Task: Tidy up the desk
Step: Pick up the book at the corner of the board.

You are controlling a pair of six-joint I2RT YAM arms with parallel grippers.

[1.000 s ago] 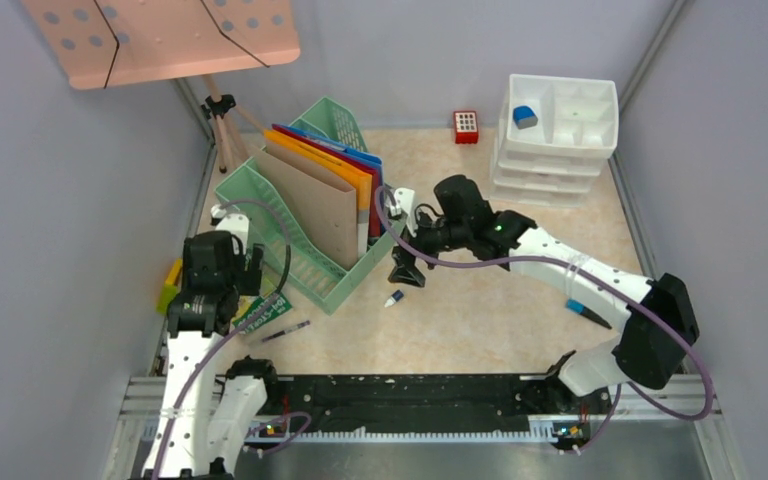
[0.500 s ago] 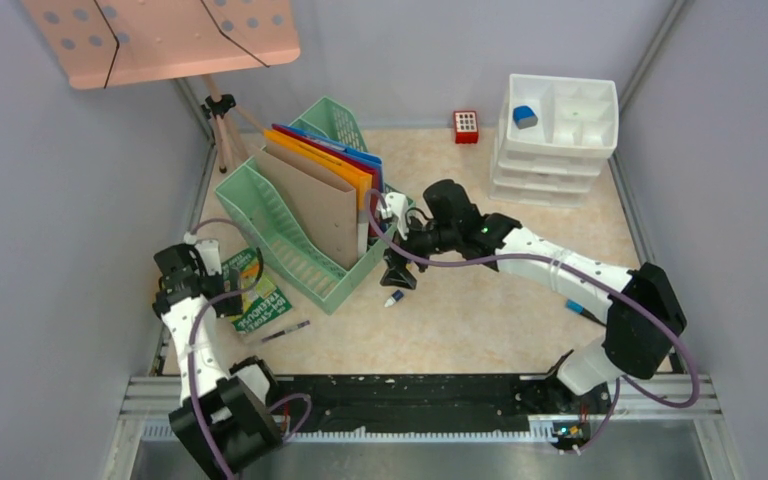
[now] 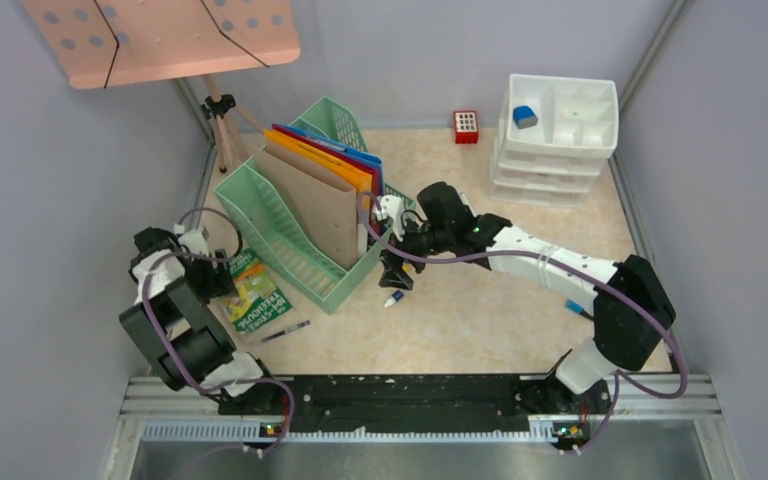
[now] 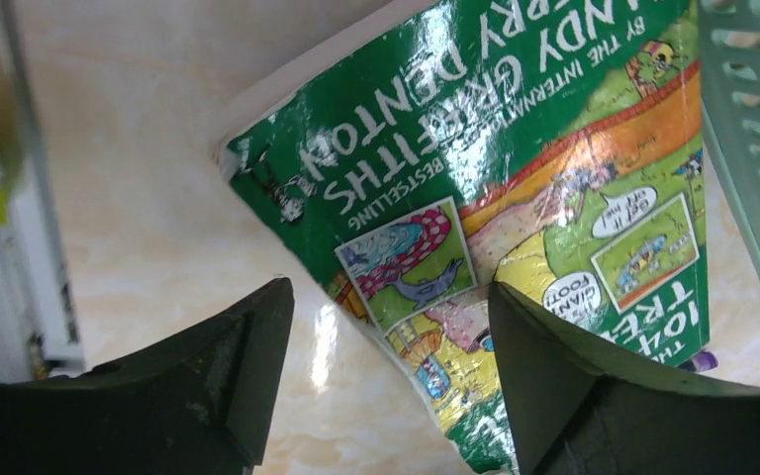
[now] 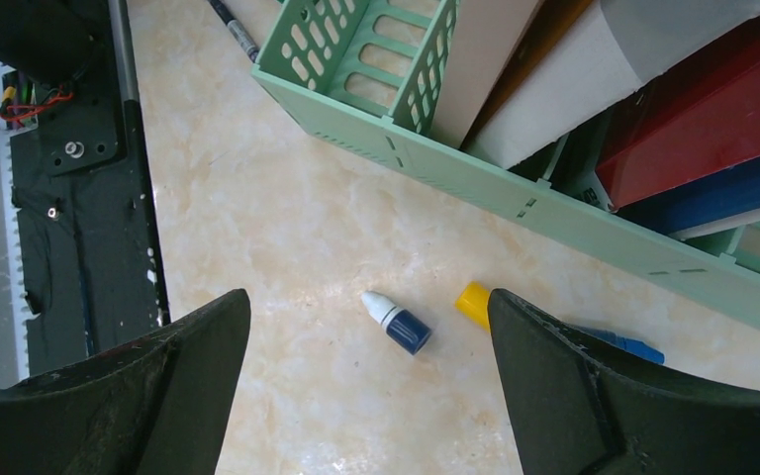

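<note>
Two arms are working over the desk (image 3: 480, 330), a beige marbled top inside grey walls with a rail along its near edge. A green file rack (image 3: 295, 235) stands toward the far left corner with folders upright in it, and a white drawer unit (image 3: 558, 150) sits at the far right corner. A green paperback (image 4: 515, 168) lies flat near the left edge, just beside the rack's near end. The left gripper (image 4: 391, 297) hangs at the book's left edge with its jaws apart and nothing in them. The right gripper (image 5: 368, 297), near the middle of the desk, is also spread wide and empty. A dark pen (image 3: 286, 330) lies near the front edge, close to the book. A small blue bottle (image 5: 398, 323) with a white cap lies on its side between the right fingers, apart from both. A yellow-capped marker (image 5: 473, 300) sits just beside it, against the rack's base.

The step in hand looks like a double pick, book on the left and bottle on the right. On the right, I would centre on the blue body rather than the cap and come straight down. Close slowly, since the bottle will likely roll, and keep the far finger clear of the marker. On the left, a flat glossy cover gives little to pinch, so I would catch the corner or an edge rather than press down on the face.
</note>
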